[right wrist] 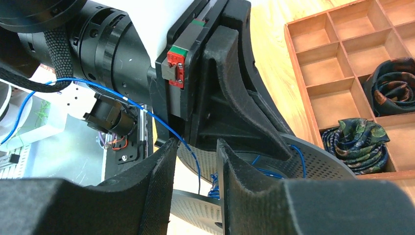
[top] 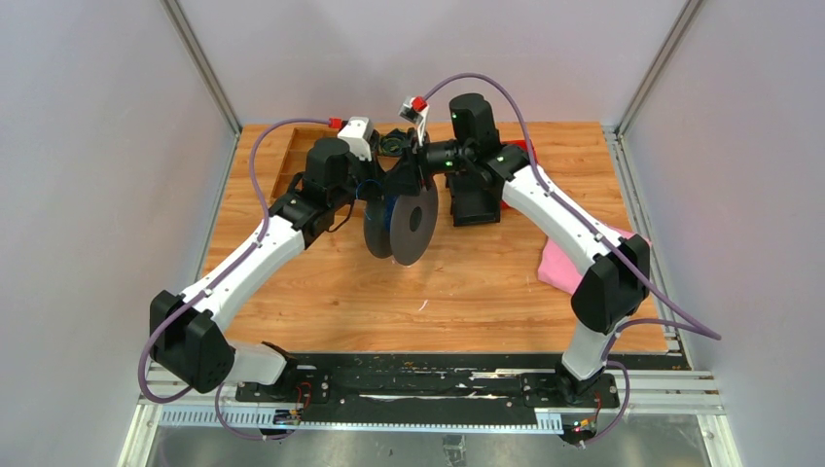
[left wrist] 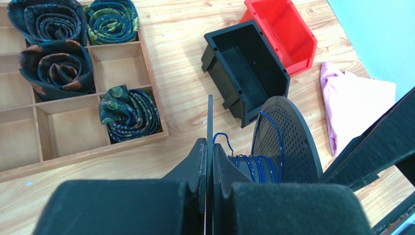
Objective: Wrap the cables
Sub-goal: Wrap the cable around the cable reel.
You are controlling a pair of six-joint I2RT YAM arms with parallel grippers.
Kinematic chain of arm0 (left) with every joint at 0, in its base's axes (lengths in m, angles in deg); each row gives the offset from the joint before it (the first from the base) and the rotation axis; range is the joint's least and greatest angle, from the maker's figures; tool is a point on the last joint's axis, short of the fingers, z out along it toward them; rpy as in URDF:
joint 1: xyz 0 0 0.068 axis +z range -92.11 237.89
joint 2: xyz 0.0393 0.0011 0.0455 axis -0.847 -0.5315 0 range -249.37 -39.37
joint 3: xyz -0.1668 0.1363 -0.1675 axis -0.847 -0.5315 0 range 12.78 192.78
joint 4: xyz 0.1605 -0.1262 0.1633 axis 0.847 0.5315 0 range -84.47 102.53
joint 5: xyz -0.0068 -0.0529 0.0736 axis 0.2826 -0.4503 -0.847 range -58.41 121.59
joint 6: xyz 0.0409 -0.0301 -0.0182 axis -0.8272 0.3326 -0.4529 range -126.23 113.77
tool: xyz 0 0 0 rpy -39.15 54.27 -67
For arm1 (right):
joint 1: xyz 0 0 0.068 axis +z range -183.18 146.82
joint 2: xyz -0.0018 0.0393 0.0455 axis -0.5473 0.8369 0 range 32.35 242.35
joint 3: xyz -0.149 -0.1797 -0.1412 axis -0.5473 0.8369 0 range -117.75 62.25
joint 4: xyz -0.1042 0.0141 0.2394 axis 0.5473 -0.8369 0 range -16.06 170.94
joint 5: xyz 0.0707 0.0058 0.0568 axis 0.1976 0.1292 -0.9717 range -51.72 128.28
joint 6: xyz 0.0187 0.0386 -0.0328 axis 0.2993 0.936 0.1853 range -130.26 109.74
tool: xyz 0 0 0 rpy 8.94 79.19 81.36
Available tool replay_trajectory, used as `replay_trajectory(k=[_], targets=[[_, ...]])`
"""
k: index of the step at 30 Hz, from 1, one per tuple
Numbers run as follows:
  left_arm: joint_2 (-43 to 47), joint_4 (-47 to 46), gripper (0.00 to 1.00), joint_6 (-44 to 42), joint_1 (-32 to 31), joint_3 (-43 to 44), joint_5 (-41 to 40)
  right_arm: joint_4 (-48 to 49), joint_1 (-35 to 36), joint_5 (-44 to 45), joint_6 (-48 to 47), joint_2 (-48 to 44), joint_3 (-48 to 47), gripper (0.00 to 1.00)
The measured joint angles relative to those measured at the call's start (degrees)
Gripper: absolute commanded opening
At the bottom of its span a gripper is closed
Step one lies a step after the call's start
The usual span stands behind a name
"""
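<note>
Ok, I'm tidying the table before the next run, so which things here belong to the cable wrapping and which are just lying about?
In the job: blue wire, grey spool, left gripper clamped on a spool flange, right gripper open around the wire.
Lying about: wooden compartment tray, rolled ties, black bin, red bin, pink cloth.

No readable text, label, brand, number or sign appears on anything in any of the views.

Left claw (left wrist: pixel 209 147) is clamped tight; right claw (right wrist: pixel 195 147) stands slightly parted.
</note>
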Motion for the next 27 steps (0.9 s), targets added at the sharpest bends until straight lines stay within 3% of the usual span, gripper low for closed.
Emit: replay_trajectory(k=[7, 15, 27], targets=[[0.00, 0.00, 0.00, -0.04, 0.00, 0.00, 0.02, -1.22, 1.16, 1.29, -1.49, 0.50, -0.96, 0.24], [0.00, -0.04, 0.00, -0.02, 0.09, -0.04, -0.02, -2.36, 1.25, 3.08, -2.08, 1.36, -2.58, 0.01], [0.70, -1.11, 0.00, -1.27, 0.13, -1.14, -0.24, -4.33, -0.44, 12.24, -1.86, 1.36, -2.64, 0.01]])
